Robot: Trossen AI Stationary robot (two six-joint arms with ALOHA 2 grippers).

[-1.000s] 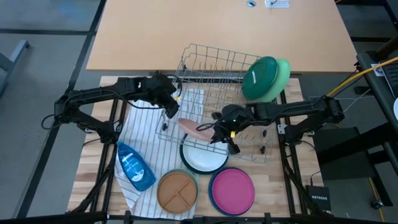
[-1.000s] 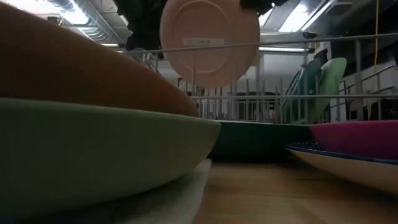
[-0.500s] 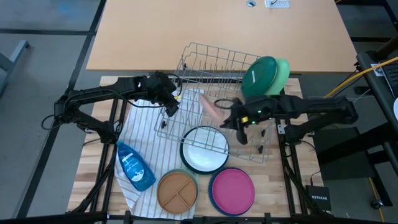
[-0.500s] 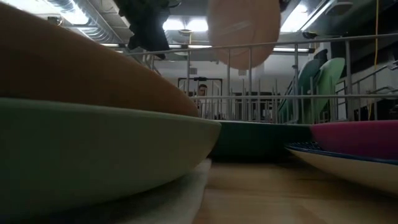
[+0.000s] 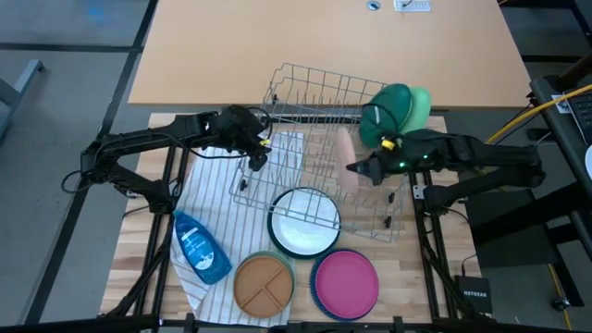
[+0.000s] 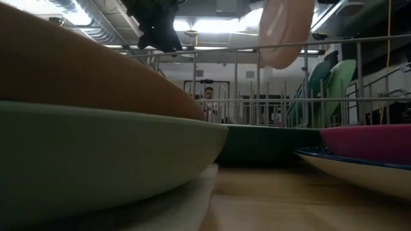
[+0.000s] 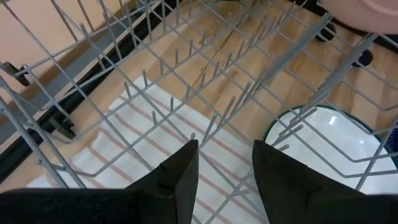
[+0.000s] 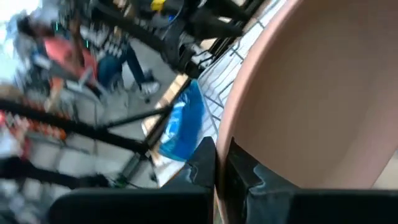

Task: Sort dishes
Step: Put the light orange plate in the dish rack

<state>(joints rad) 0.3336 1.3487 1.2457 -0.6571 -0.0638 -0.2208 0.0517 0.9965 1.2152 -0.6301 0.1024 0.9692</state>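
Wooden desk surface from above: the grey wire rack sits at the middle, two green plates already stood on edge at its far right corner. The right gripper, clamped shut on the peach plate, has swung it from low over the white plate up on edge over the rack's right half, so slotting looks close. The left gripper hovers part open and empty at the rack's left edge. A tan plate, magenta plate and blue soap bottle lie by the near edge.

Low view: the peach plate hangs on edge above the rack wires.

Left wrist view: spread fingers hold nothing over the tines.

Right wrist view: fingers pinch the plate's smooth, matte rim.
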